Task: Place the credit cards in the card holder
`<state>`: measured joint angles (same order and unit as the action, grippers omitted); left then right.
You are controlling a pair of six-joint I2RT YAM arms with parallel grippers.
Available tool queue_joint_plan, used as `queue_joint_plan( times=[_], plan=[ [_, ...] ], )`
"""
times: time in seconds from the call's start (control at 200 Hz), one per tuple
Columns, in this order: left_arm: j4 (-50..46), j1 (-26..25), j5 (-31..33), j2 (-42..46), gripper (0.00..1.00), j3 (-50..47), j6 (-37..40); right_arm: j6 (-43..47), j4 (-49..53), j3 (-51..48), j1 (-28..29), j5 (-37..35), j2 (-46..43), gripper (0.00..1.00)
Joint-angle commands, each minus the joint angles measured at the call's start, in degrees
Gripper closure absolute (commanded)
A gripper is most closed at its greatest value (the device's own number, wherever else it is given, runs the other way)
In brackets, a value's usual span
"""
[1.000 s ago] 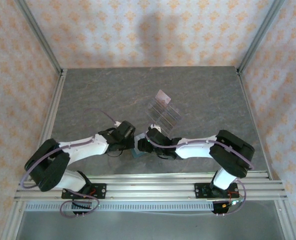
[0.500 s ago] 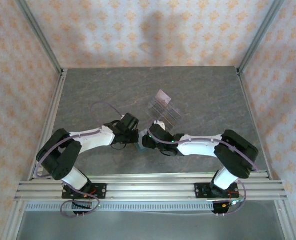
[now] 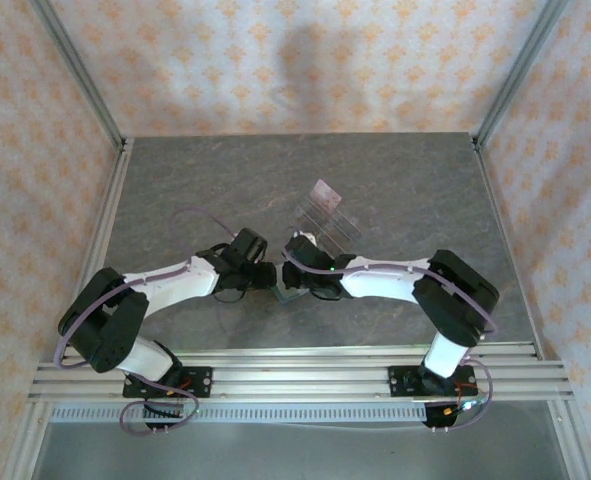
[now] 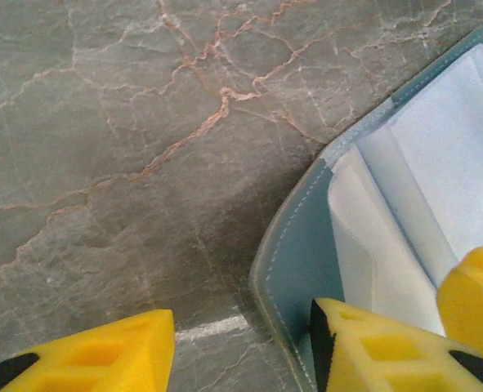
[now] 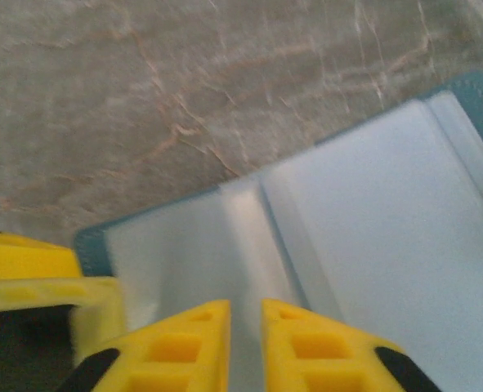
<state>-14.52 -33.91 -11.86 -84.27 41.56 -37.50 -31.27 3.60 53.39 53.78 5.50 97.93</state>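
Two changes are seen against a second ago: the left gripper point(image 4: 241, 343), then closed, is now spread across the teal edge of the card holder point(image 4: 294, 269), and the right gripper point(image 5: 245, 339), then wide, is narrowed onto its pale inner leaf. The holder is laid open, inside up, on the table point(image 4: 102, 163) between both grippers, near the front middle. Its fold is pointed toward the right fingers.

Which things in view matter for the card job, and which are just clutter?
Job: dark teal soft fold-over card holder, lying open; pale pink-lilac plastic card, at the far end of the clear slotted plastic rack.
Lying about: that rack itself.
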Motion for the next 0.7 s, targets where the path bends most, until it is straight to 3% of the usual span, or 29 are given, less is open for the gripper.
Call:
queue_joint_plan(
  times=[0.0,0.35,0.696],
  plan=[
    [-1.97,1.16,-1.34,2.73,0.47,-0.73,-1.32,0.42,1.92,0.25,-0.29,0.40,1.20,0.86],
    [-0.93,4.24,-8.68,3.17,0.38,-0.46,-0.82,-4.65,-2.89,0.45,-0.36,6.46,6.11,0.87],
    [-1.55,4.20,-8.45,-3.47,0.50,2.93,-0.08,-16.82,-17.39,-4.15,-0.13,5.08,8.89,0.87]
  ],
)
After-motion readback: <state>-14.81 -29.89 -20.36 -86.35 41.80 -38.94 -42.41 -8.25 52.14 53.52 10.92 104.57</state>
